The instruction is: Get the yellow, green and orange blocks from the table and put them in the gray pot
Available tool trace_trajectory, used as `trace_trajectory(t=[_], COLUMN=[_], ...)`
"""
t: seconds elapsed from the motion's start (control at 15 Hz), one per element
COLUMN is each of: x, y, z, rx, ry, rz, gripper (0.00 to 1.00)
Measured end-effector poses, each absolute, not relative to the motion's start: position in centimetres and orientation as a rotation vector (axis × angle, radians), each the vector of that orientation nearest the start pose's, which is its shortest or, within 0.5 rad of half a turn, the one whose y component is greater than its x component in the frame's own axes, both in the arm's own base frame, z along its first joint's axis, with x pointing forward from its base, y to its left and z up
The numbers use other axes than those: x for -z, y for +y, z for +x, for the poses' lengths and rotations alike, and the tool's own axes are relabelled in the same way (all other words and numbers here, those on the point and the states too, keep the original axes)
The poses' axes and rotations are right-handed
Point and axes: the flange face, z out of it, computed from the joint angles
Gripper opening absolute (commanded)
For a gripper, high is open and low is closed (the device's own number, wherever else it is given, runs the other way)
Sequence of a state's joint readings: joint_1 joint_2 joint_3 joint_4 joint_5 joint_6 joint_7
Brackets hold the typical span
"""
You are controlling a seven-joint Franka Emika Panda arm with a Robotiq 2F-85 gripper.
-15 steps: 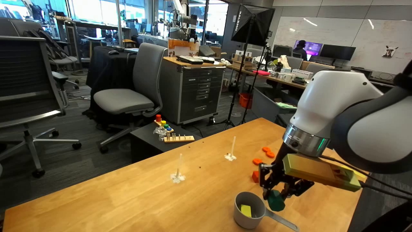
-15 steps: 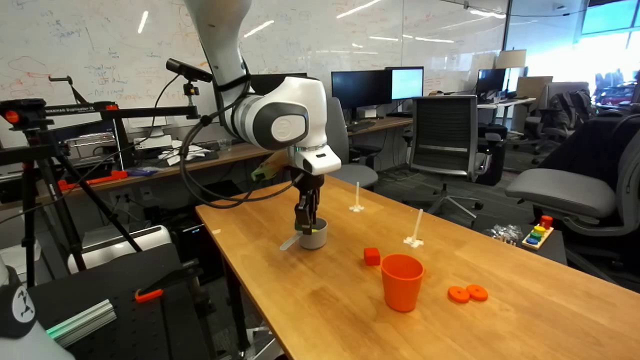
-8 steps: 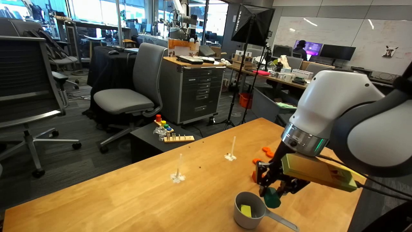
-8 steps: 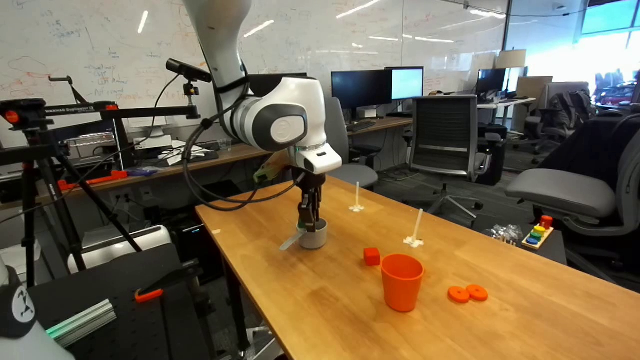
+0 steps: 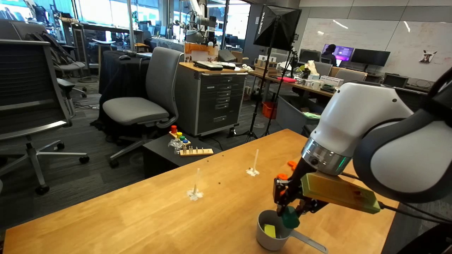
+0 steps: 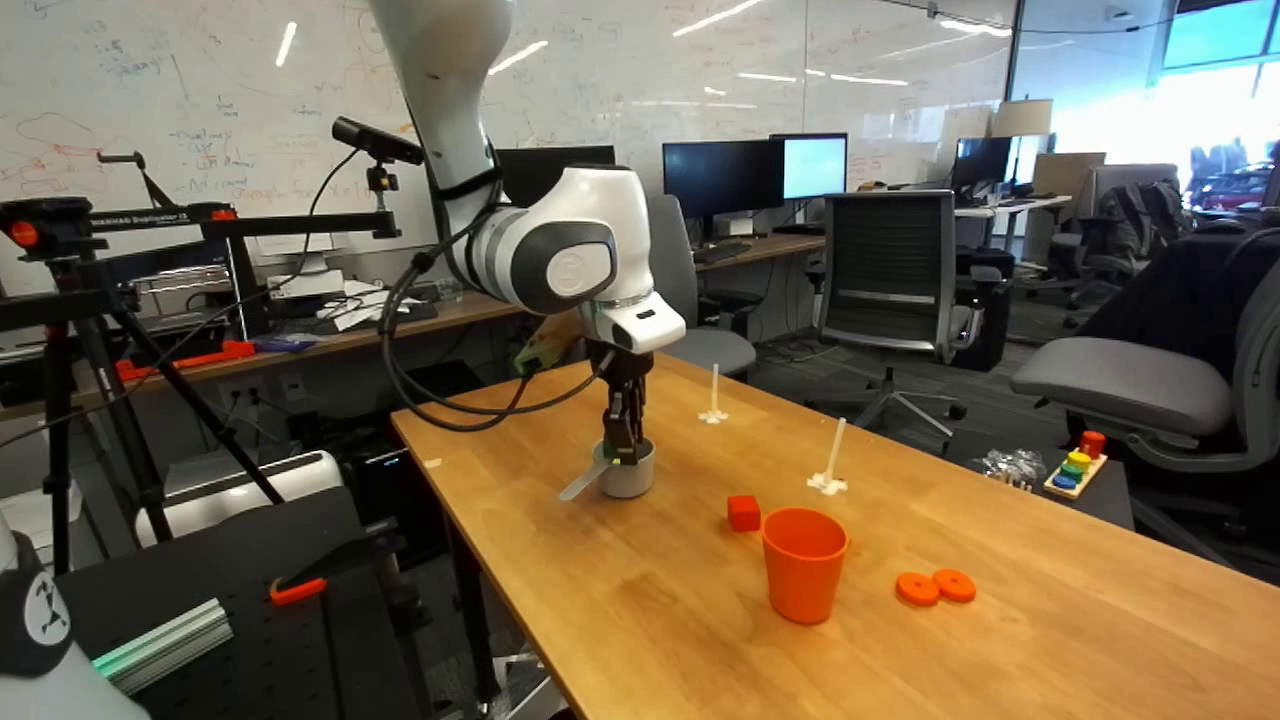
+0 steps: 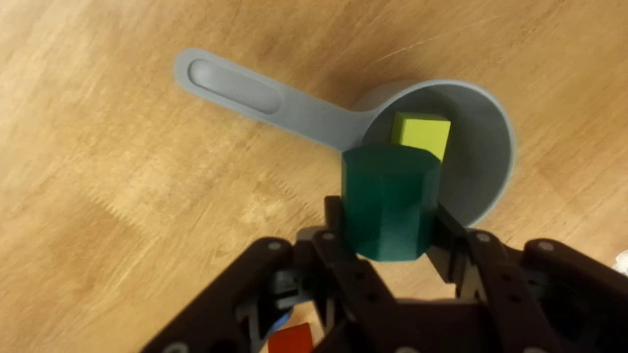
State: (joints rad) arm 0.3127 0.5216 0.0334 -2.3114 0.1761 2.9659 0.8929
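Note:
My gripper point(image 5: 290, 211) is shut on the green block point(image 5: 290, 218), held at the pot's handle side, partly over the opening. In the wrist view the green block point(image 7: 391, 203) sits between both fingers and covers part of the gray pot point(image 7: 507, 142). The gray pot stands upright on the table in both exterior views point(image 5: 269, 242) point(image 6: 627, 484). The yellow block point(image 5: 269, 231) lies inside it and also shows in the wrist view point(image 7: 425, 133). The orange block point(image 6: 743, 513) is on the table beside the red-orange cup; part of it shows in the wrist view point(image 7: 291, 339).
The red-orange cup point(image 6: 805, 565) and orange discs point(image 6: 917, 589) stand and lie on the table point(image 6: 660, 620). Two thin upright pegs point(image 5: 196, 181) point(image 5: 256, 160) are fixed to the table. The pot's handle point(image 5: 310, 242) points away from the pegs.
My gripper has moved with the green block toward the pot, from beside it above the handle to partly over its opening. The pot, yellow block and orange block have not moved.

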Motion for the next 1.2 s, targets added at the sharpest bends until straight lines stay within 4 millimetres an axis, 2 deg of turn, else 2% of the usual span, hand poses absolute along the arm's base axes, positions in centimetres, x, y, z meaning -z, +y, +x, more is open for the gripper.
trace_trajectory(t=[0.13,0.2,0.33,0.53,0.87,1.0,1.2], x=[-12.7,-12.6,-12.4,-12.2,-12.0,-12.2,-12.9], y=[17.3,17.5,18.2,19.2,20.1,19.1,15.8], z=[50.5,50.9,51.7,52.6,53.1,53.6,54.8], rx=[0.135,0.143,0.159,0.177,0.203,0.236,0.3], ry=[1.054,1.048,1.035,1.013,0.983,0.989,1.027], rz=[-2.823,-2.824,-2.824,-2.826,-2.84,-2.855,-2.884], gripper=[0.18,0.68,0.75,0.99,1.0,1.0,1.0])
